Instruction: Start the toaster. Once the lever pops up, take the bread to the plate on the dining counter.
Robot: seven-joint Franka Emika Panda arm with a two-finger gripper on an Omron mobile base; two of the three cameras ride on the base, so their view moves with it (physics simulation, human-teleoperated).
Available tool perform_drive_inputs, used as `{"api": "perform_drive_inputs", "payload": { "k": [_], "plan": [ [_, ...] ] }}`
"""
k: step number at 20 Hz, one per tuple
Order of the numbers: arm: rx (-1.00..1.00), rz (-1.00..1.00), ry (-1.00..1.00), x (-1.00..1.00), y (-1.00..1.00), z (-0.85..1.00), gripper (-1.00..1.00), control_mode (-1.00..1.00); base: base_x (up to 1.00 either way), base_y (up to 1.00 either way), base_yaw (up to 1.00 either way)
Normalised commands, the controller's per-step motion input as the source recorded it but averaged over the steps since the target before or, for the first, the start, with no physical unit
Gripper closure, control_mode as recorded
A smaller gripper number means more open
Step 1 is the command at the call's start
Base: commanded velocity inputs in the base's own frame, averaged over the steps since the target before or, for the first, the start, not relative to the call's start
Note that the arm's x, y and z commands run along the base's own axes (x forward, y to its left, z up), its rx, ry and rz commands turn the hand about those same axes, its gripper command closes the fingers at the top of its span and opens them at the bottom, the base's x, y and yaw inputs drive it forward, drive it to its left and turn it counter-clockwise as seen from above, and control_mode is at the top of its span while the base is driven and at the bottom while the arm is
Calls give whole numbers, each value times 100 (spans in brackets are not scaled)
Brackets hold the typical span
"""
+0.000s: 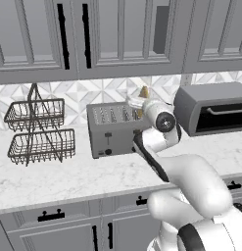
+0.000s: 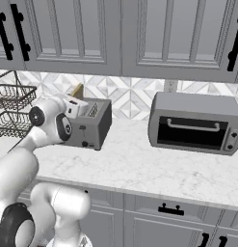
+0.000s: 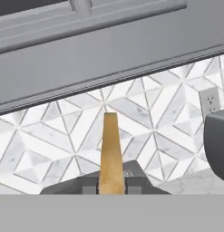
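**Bread lifted above the toaster**

The counter [image 2: 154, 169] lies bare in front, its near edge free. The toaster [image 1: 112, 130] stands by the backsplash, between wire baskets [image 1: 36, 130] and oven [image 2: 195, 121]. The pincer [image 3: 111, 188] holds the bread [image 3: 110, 152] upright, edge-on, clamped narrowly, above the toaster's slots, below the cabinets.

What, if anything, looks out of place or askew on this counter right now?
Nothing is spilled or damaged. The one unusual thing is the bread, pinched edge-on in the gripper and held in the air above the toaster, clear of its slots. The wire basket rack and the toaster oven stand square on the counter.
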Motion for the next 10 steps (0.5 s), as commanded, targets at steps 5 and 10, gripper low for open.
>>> {"api": "perform_drive_inputs", "payload": {
  "k": [5, 10],
  "plan": [
    [17, 0, 17, -85, -2, 98, 100, -100, 0, 0, 0],
    [8, 0, 27, -100, -3, 55, 100, -100, 0, 0, 0]
  ]
}}
